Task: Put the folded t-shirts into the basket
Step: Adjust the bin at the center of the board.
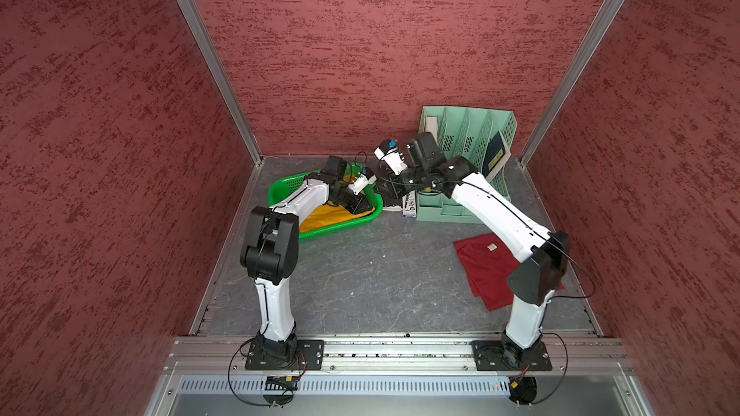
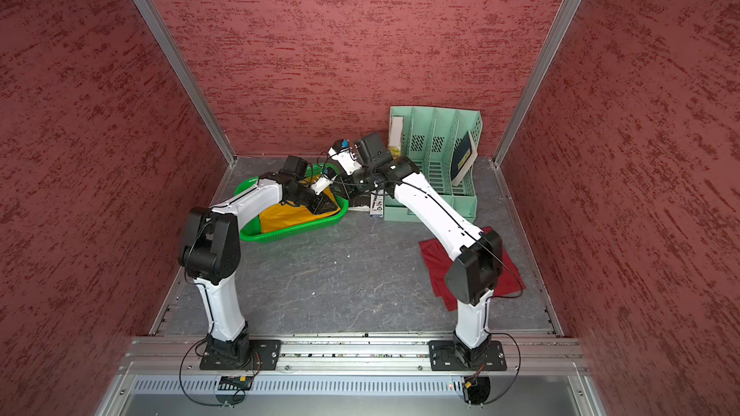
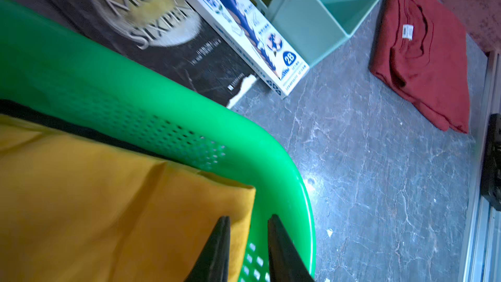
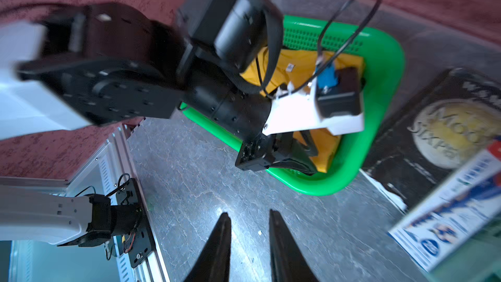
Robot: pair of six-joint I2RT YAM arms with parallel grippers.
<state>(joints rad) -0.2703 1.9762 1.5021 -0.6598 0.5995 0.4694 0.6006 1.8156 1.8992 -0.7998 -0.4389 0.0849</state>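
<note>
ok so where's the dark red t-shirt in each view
In both top views: the dark red t-shirt lies on the right side of the table, partly hidden by the right arm.
Left wrist: upper right of the picture.
Right wrist: not in it.
Shared landmark: the basket, in all four.

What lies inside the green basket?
A mustard yellow t-shirt fills the basket. A black cloth edge shows beneath it; the rest is covered.
</note>
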